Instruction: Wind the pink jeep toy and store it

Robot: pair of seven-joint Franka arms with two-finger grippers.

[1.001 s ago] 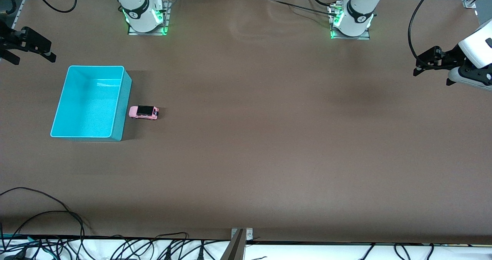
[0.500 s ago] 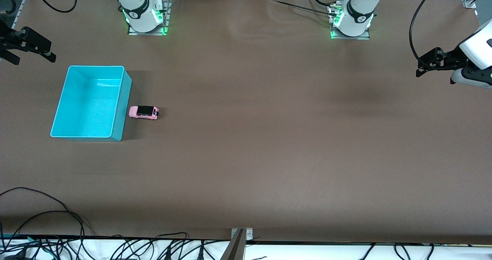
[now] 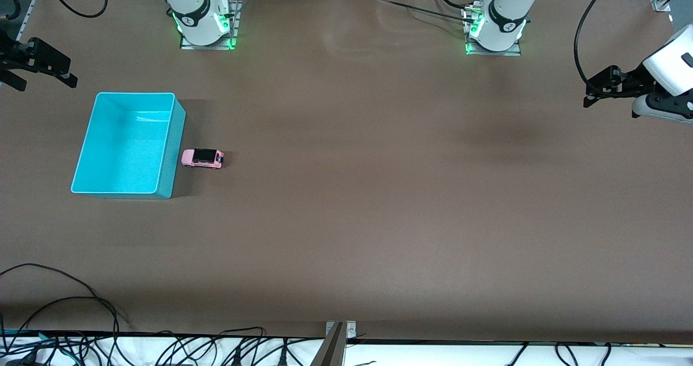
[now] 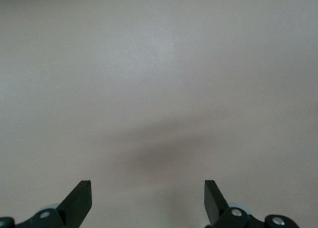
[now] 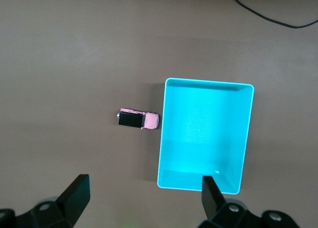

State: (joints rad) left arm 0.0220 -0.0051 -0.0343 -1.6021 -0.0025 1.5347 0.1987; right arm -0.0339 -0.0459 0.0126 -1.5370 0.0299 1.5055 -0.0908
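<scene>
Both grippers stand wide open and hold nothing. Right gripper [image 3: 35,67] hangs in the air over the table edge at the right arm's end, not far from the turquoise bin [image 3: 172,138]. Left gripper [image 3: 595,92] hangs over the bare brown table [image 3: 379,203] at the left arm's end, well apart from the bin. Pink jeep toy [image 3: 202,158] stands on its wheels on the table, just beside the bin's long wall, on the side toward the left arm's end. It is outside the bin.
</scene>
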